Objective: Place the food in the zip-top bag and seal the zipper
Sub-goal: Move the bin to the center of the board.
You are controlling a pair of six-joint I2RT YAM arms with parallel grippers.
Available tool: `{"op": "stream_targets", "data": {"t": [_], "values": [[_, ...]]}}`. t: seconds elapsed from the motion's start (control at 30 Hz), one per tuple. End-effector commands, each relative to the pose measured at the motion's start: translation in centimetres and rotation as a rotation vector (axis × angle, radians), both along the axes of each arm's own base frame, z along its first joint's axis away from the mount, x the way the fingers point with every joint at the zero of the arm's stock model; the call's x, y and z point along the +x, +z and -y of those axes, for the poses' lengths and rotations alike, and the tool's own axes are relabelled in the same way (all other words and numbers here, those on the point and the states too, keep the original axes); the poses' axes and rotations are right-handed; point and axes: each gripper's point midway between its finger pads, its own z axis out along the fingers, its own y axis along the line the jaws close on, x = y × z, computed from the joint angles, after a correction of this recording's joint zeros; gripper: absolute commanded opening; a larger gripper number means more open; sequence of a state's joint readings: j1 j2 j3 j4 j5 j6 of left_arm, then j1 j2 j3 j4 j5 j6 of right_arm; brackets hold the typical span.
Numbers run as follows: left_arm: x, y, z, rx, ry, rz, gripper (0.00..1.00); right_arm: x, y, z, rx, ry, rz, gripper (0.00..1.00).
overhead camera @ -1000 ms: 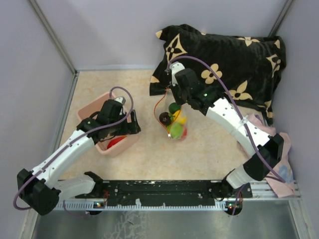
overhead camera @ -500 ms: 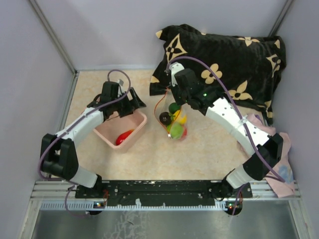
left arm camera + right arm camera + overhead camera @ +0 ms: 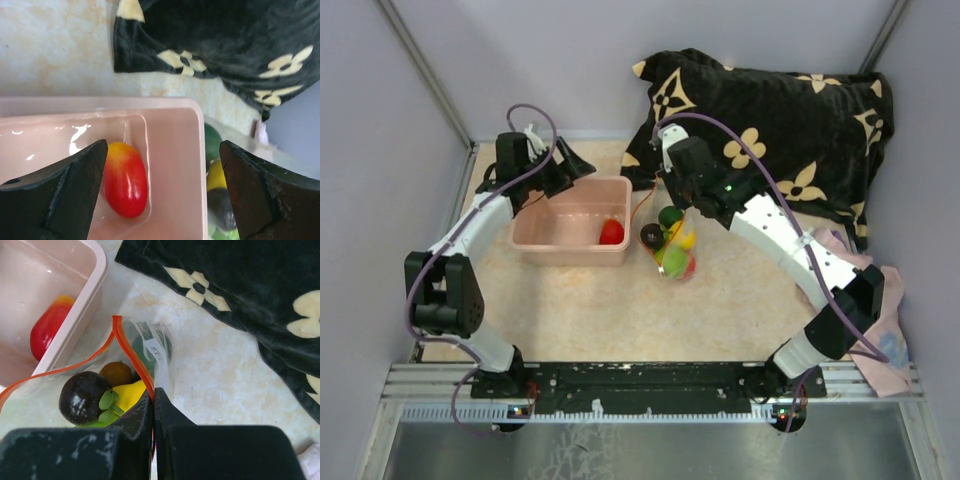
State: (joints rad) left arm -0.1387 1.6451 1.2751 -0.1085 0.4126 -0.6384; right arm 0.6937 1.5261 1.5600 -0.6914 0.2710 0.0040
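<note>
Claw of right arm point(image 3: 153, 390) is pinching zip-top bag point(image 3: 156, 354) rim beside pink bin point(image 3: 175, 131); left claw point(image 3: 162, 146) is hovering wide-open over bin's far rim.

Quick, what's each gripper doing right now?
Left gripper: open, holding nothing, over the pink bin.
Right gripper: shut on the zip-top bag at its zipper.

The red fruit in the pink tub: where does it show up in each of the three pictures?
Top external: red fruit at the right end of the pink tub, the end by the clear bag.
Left wrist: lower middle, in the gap of the left tool.
Right wrist: upper left, behind the tub's wall.
Shared landmark: the pink tub.
</note>
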Motion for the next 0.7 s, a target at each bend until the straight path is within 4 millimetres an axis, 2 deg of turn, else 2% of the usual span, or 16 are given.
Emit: {"op": "stream_targets", "data": {"t": [0.0,0.13,0.3,0.43,0.57,0.67], "values": [[-3.7,2.3,1.1,0.103,-0.134,0.062,0.98,0.8,2.9,-0.1,0.016,-0.011,0.074,0.0],[-6.9,0.6,1.9,0.235,-0.191,0.017,0.96,0.8,2.5,0.0,0.005,-0.015,0.064,0.0],[-10.3,-3.9,1.5,0.335,-0.213,-0.111,0.95,0.7,2.1,0.1,-0.002,-0.013,0.051,0.0],[-14.0,-7.2,1.7,0.34,-0.228,-0.226,0.92,0.6,1.8,0.0,-0.001,-0.009,0.043,0.0],[-17.1,-9.3,1.6,0.37,-0.18,-0.243,0.91,0.6,1.3,-0.3,0.004,-0.004,0.032,0.0],[-18.6,-11.1,0.3,0.401,-0.109,-0.241,0.91,0.6,0.9,-0.4,0.004,-0.001,0.025,0.0]]}}
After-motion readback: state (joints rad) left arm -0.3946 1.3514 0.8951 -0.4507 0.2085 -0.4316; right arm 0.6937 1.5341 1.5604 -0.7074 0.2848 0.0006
